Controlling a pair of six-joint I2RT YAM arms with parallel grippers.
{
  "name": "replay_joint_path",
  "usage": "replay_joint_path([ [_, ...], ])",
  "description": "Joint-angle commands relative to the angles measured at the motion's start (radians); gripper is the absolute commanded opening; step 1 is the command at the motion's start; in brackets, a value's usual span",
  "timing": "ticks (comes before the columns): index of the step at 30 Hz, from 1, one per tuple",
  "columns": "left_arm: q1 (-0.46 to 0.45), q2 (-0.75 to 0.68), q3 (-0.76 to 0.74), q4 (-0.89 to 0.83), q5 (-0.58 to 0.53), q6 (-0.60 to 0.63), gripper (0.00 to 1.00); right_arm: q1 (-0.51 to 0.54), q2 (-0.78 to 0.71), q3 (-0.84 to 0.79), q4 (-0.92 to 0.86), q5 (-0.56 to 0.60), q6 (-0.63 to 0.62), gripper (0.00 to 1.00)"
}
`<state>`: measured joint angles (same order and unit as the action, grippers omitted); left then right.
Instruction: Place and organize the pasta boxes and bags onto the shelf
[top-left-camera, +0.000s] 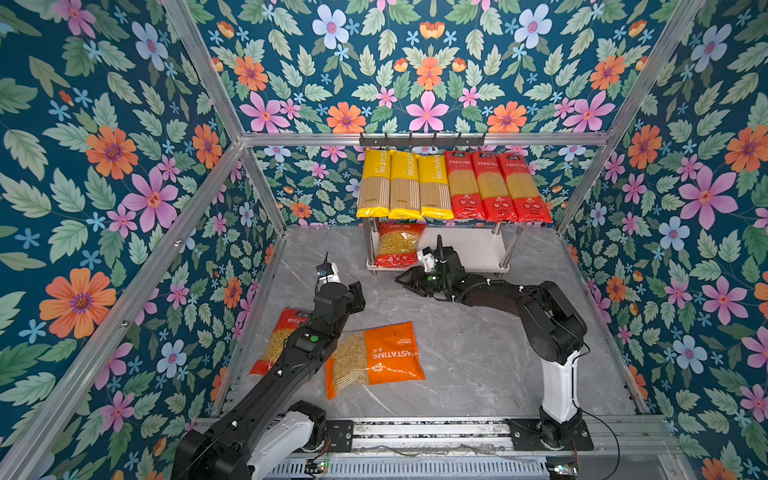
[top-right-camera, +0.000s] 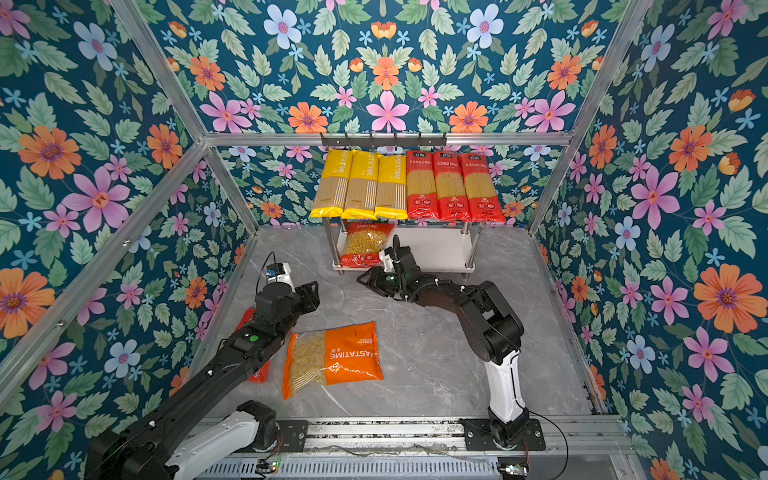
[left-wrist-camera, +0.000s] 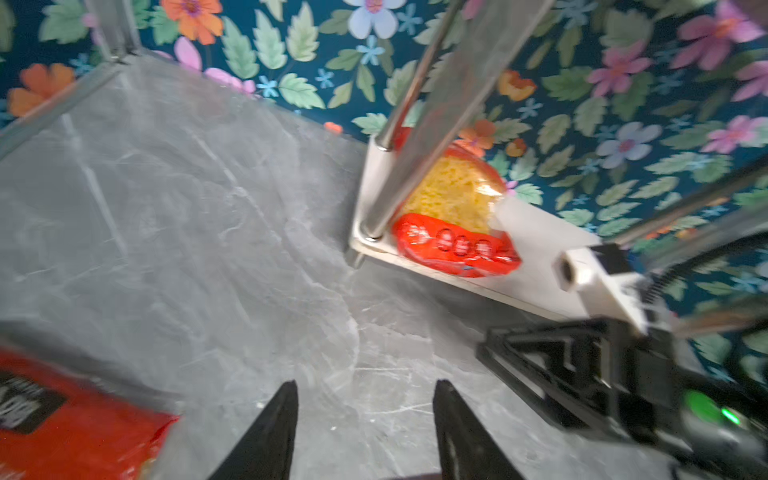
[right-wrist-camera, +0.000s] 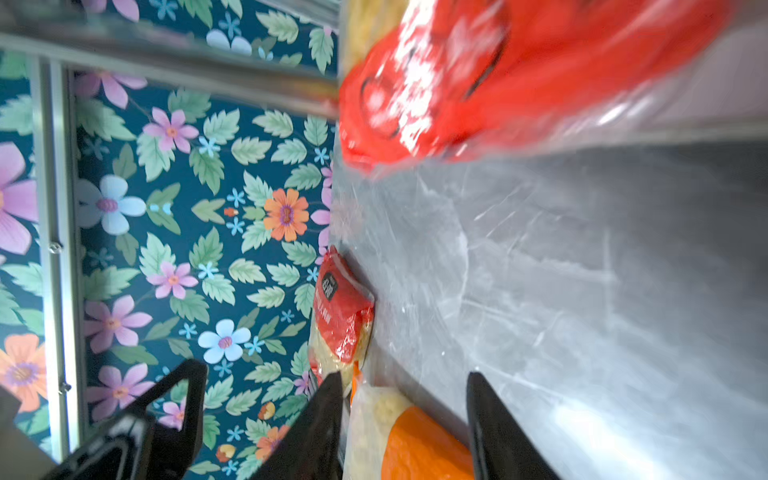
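— Left wrist view: is the left gripper (left-wrist-camera: 365, 384) carrying anything?
— No, its fingers are spread and empty above the marble table (top-left-camera: 478, 353). The loose red macaroni bag (top-left-camera: 272, 338) lies partly under that arm, with the orange macaroni bag (top-left-camera: 382, 357) just beside it.
— And the right gripper (right-wrist-camera: 405, 374)?
— Spread and empty too, low in front of the shelf (top-left-camera: 469, 249). The shelved red macaroni bag (top-left-camera: 399, 245) sits at the left end of the lower board. The yellow packs (top-left-camera: 403, 185) and red spaghetti packs (top-left-camera: 494, 187) line the top.
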<state>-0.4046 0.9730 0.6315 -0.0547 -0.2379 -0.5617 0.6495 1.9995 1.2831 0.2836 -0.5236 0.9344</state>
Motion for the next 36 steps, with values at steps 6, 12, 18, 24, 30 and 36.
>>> replay_joint_path([
  [6,0.104,-0.058,0.001,-0.216,-0.231,-0.012,0.61,0.264,0.109,0.158,-0.191,0.128,-0.047,0.52],
  [12,0.105,-0.084,0.03,-0.264,-0.281,0.019,0.62,0.327,0.307,0.46,-0.316,0.173,-0.04,0.55],
  [18,0.105,-0.097,0.018,-0.254,-0.252,0.016,0.62,0.371,0.472,0.686,-0.403,0.197,0.013,0.56],
  [24,0.106,-0.102,0.013,-0.236,-0.215,0.019,0.62,0.394,0.595,0.834,-0.419,0.2,0.104,0.55],
  [30,0.105,-0.083,0.028,-0.221,-0.178,0.016,0.62,0.403,0.709,1.009,-0.474,0.201,0.144,0.47],
  [36,0.104,-0.076,0.058,-0.228,-0.159,0.028,0.62,0.402,0.654,0.916,-0.305,0.171,0.155,0.24],
])
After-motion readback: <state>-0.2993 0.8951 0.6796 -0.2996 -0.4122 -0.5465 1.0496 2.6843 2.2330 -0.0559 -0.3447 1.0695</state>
